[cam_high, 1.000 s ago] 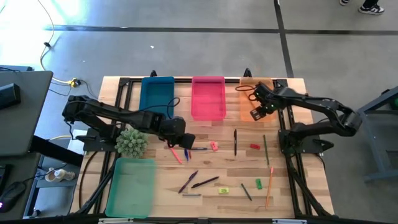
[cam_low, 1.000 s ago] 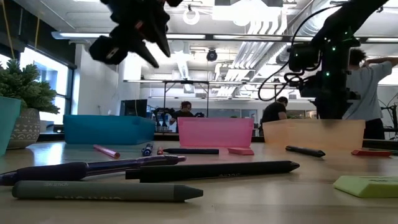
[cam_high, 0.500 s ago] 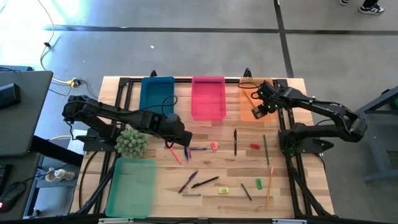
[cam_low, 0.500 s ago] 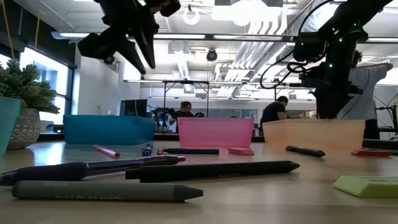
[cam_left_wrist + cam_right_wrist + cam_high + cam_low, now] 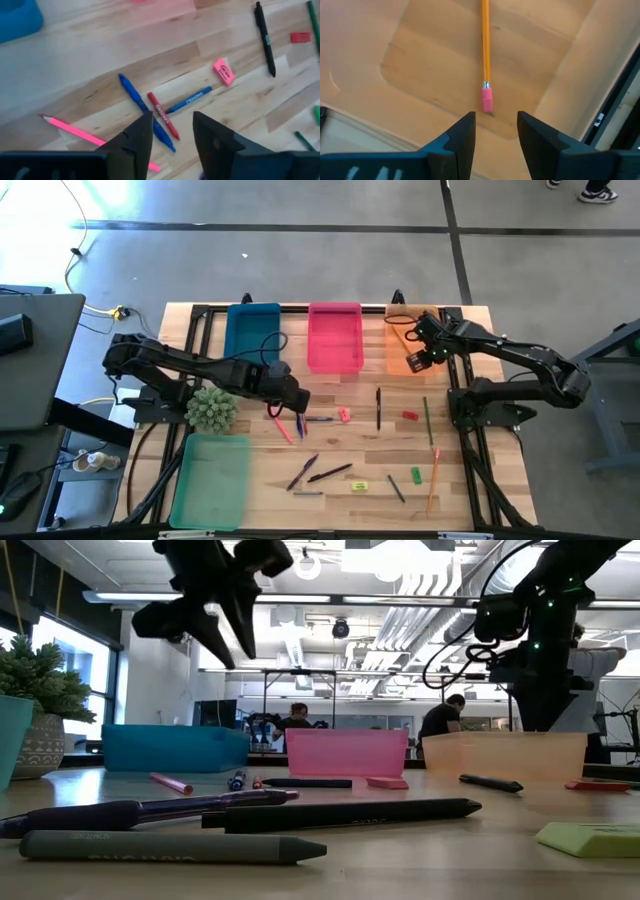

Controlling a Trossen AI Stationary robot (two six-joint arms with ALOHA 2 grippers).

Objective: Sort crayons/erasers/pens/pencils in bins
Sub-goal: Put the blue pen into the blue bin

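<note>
Above the table's left-centre, the left gripper point(image 5: 287, 402) was held with fingers parted and empty over a cluster of blue pens point(image 5: 145, 111), a red crayon point(image 5: 163, 115) and a pink eraser point(image 5: 224, 71). Farther right, over the orange bin point(image 5: 396, 356) at the far edge, the right gripper point(image 5: 413, 361) was likewise spread and empty, an orange pencil point(image 5: 485, 42) lying in the bin beneath it.
</note>
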